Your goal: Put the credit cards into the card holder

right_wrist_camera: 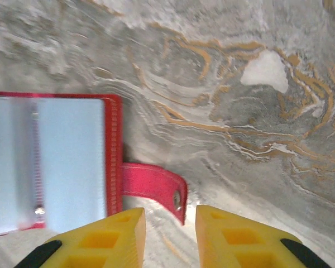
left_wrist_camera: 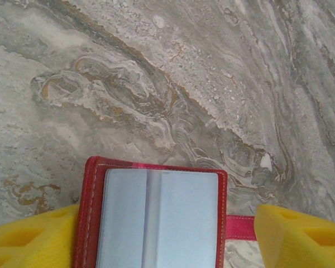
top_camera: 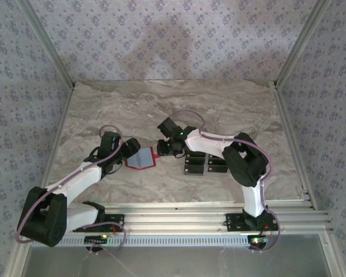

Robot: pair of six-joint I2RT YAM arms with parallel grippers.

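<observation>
The red card holder (top_camera: 141, 158) lies open on the marble table, its grey-silver inside facing up. My left gripper (top_camera: 128, 151) is at its left side. In the left wrist view the left gripper (left_wrist_camera: 166, 223) is open, one yellow finger on each side of the card holder (left_wrist_camera: 178, 218). My right gripper (top_camera: 163, 149) is at the holder's right side. In the right wrist view it (right_wrist_camera: 170, 215) is open, and the red tab (right_wrist_camera: 153, 186) ends just beyond the gap, not held. Several dark credit cards (top_camera: 203, 165) lie in a block, partly under the right arm.
An aluminium rail (top_camera: 179, 216) runs along the near edge, carrying both arm bases. Patterned walls close in the back and sides of the table (top_camera: 230, 109), with metal posts in the corners. Bare marble stretches behind the holder.
</observation>
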